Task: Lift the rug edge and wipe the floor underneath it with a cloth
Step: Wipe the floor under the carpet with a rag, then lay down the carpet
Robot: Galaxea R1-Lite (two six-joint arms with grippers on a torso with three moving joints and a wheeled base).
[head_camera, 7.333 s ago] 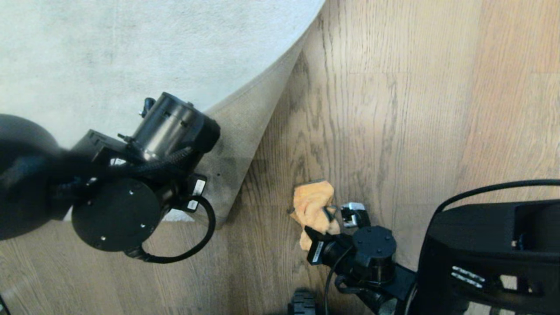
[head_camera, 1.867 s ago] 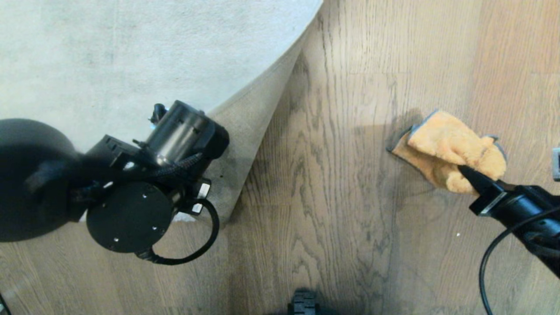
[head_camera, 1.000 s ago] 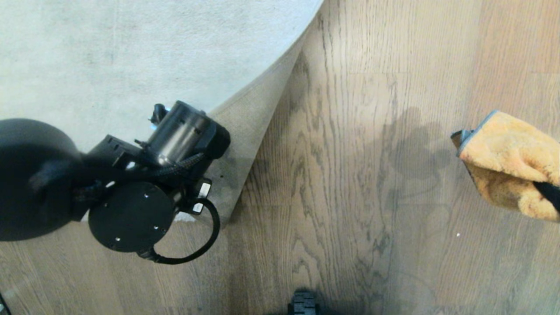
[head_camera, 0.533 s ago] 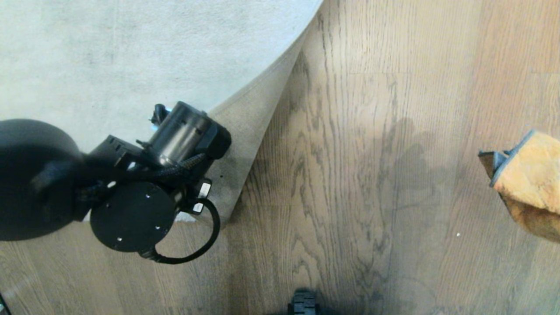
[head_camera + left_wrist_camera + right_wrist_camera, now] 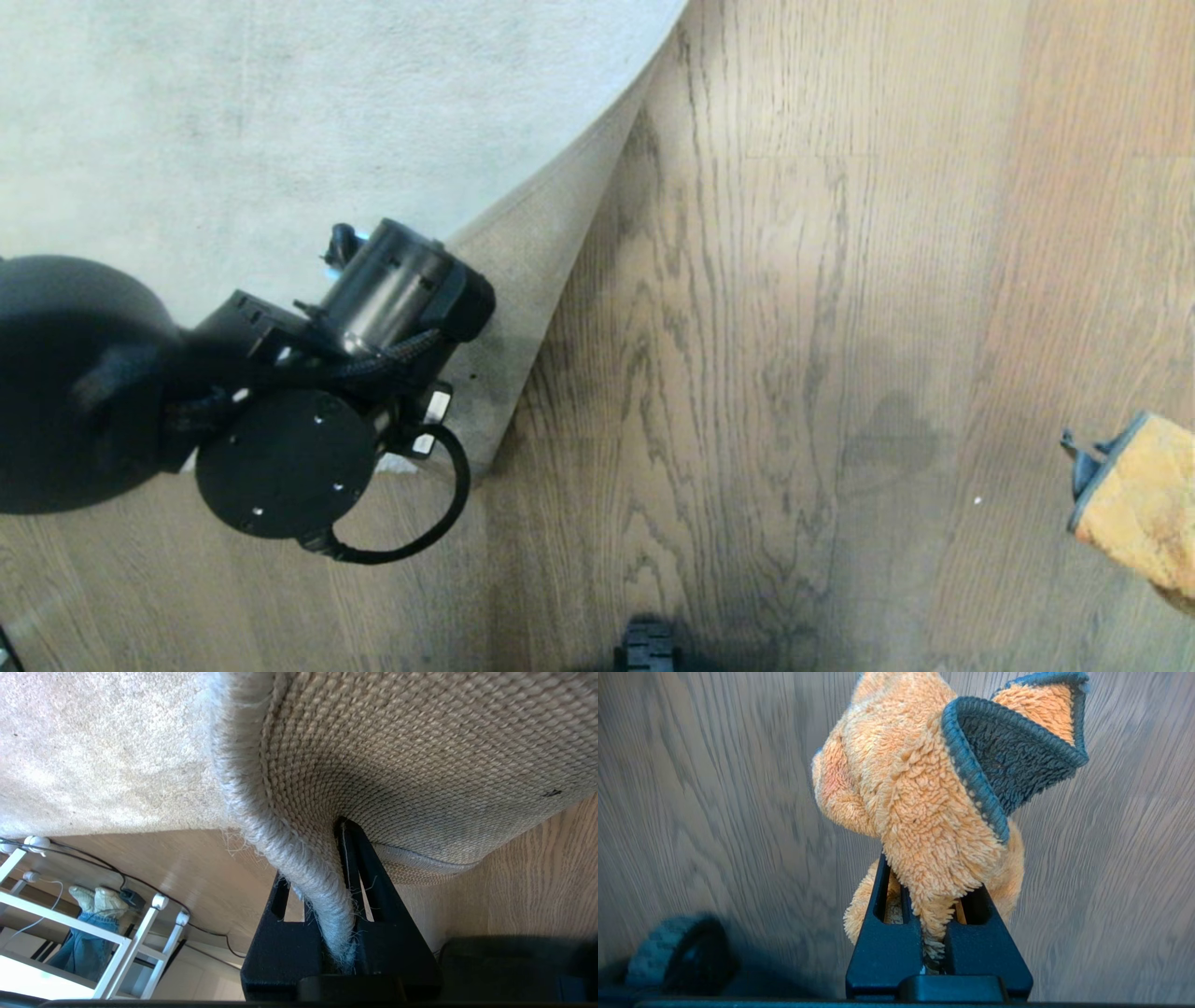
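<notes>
Our left gripper point(image 5: 343, 896) has its jaws clamped on the rug edge point(image 5: 299, 858), holding it folded up off the floor point(image 5: 747, 373). Our right gripper point(image 5: 938, 933) pinches the cloth point(image 5: 924, 802) tight — in the head view it is cut off at the right border, lower and farther out than a second ago.

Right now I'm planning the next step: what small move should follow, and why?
Probably set the orange-tan terry cloth down: the right gripper holds it above bare wood-grain floor, away from the pale grey rug edge that the left gripper grips.
</notes>
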